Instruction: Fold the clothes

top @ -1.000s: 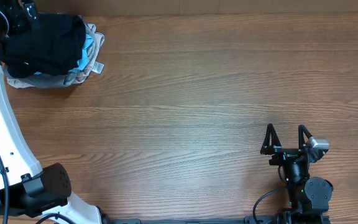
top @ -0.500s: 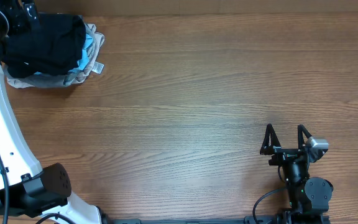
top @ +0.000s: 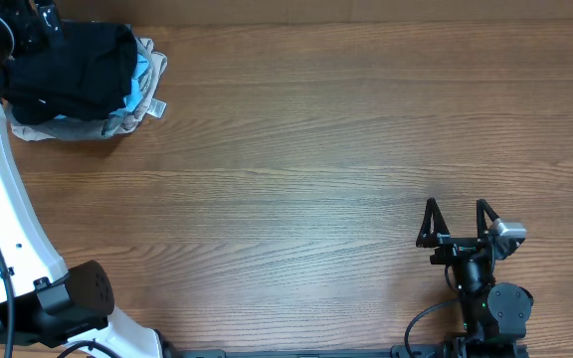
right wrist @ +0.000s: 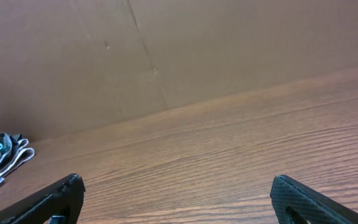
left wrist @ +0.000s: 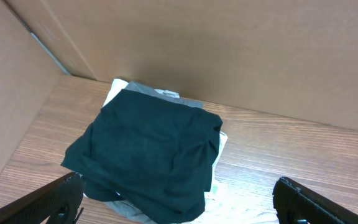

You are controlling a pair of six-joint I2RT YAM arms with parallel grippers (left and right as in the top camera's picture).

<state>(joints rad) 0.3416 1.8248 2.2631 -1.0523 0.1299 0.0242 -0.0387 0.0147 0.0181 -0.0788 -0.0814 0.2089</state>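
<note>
Clothes (top: 78, 85) stacked at 10 o'clock on worktop (top: 316, 149), black piece (left wrist: 148, 149) on top (roughly folded). Left claw (left wrist: 179, 196) hovers over it, spread, empty. Right claw (top: 457, 209) spread at 5 o'clock. Best, I judge: pinch the top layer only and lift straight, sparing the stack.

Black shirt (left wrist: 145, 149): tops the pile, hiding all but the edges of the light-blue garment (top: 139, 75) and beige garment (top: 153, 55); white tag (top: 155, 107) too small to read. Left gripper's fingers (left wrist: 51, 198) and right gripper's fingers (right wrist: 48, 200): only tips seen, remainder cut by the lower edge of each wrist view.
</note>
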